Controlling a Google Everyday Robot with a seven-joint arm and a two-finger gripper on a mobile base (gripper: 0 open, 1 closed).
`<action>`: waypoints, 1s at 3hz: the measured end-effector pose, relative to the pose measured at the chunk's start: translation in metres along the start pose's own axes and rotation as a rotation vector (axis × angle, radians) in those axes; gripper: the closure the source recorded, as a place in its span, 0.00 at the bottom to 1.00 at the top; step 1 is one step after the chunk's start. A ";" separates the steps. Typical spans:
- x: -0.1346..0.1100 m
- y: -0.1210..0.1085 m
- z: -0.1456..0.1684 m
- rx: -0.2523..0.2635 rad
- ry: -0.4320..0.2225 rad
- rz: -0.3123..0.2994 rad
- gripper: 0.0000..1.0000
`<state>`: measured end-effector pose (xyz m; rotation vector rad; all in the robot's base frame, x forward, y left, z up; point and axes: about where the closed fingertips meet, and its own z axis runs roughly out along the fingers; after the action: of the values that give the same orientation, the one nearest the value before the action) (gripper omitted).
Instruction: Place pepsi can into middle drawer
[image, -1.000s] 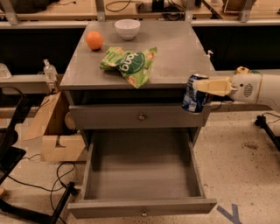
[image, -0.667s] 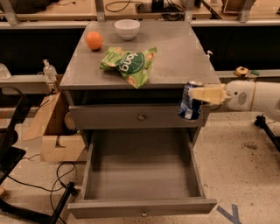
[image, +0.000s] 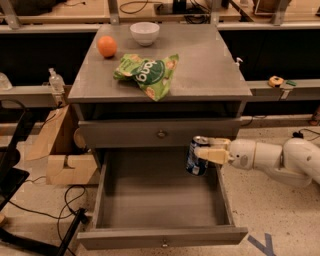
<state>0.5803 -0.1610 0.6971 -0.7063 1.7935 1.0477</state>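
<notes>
Gripping the can (image: 196, 169) upright, the end effector (image: 202, 155) hangs over the right rear of the drawer (image: 150, 200). Upright, it should stand steady when lowered inside.

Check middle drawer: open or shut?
Open. The middle drawer is pulled out, bare grey interior exposed; the gripper holds the pepsi can over it.

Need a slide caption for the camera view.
The claw holds the pepsi can above the right side of the open middle drawer.
</notes>
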 end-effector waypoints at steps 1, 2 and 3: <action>0.083 -0.027 0.068 -0.108 -0.033 -0.063 1.00; 0.078 -0.025 0.067 -0.107 -0.031 -0.066 1.00; 0.086 -0.024 0.098 -0.131 -0.028 -0.090 1.00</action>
<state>0.6043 -0.0888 0.5888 -0.8399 1.6647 1.1171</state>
